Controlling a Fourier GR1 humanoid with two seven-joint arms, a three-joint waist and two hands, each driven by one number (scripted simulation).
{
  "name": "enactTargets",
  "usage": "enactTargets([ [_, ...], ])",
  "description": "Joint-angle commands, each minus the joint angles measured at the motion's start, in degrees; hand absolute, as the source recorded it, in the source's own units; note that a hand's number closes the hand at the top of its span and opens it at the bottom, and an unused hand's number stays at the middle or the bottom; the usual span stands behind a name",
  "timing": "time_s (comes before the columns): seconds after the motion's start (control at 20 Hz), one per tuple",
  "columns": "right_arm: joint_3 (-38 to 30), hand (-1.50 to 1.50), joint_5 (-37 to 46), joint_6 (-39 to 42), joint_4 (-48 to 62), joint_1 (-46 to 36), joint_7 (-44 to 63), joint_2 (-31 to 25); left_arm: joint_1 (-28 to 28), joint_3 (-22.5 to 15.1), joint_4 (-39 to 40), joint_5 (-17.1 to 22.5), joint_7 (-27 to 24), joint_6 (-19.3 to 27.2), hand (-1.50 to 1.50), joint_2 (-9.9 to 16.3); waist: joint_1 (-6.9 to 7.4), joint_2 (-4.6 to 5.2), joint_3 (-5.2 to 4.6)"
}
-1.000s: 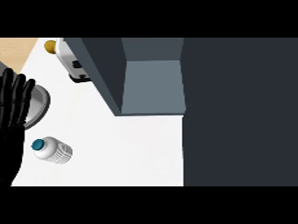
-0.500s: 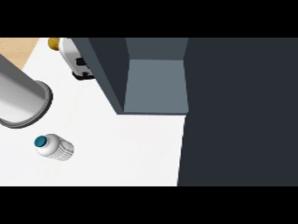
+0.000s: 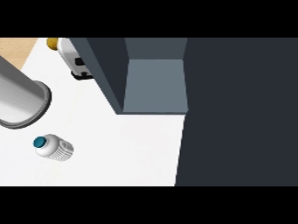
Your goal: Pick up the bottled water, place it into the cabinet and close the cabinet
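No text, label, brand or number can be read on anything in the head view

head view, steeply down, counter (image 3: 125,144)

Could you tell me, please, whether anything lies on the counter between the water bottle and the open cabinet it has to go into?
Nothing visible does. The water bottle stands upright on the white counter, and the stretch up to the open cabinet is bare. A grey cylinder stands above and left of the bottle, off that path.
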Motion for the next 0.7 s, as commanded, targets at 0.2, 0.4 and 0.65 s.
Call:
enactTargets([
  [0.2, 10.3, -1.5, 8.0, -3.0, -4.2, 2.1, 4.2, 2.6, 8.2, 1.6, -6.5, 2.6, 3.3, -3.2, -1.5, -3.7, 0.1, -0.04, -0.01],
  [0.4, 12.1, -1.5, 8.9, -3.7, -1.6, 4.5, -0.7, 2.9, 4.5, 3.2, -3.5, 0.9, 4.8, -3.6, -1.5, -2.7, -0.26, 0.03, 0.02],
  [0.65, 14.0, -1.5, 11.6, -7.0, -7.0, -3.3, 11.7, 2.9, 1.7, 1.6, 3.6, -5.0, 1.9, -5.3, -1.5, -2.1, -0.42, 0.09, -0.04],
])
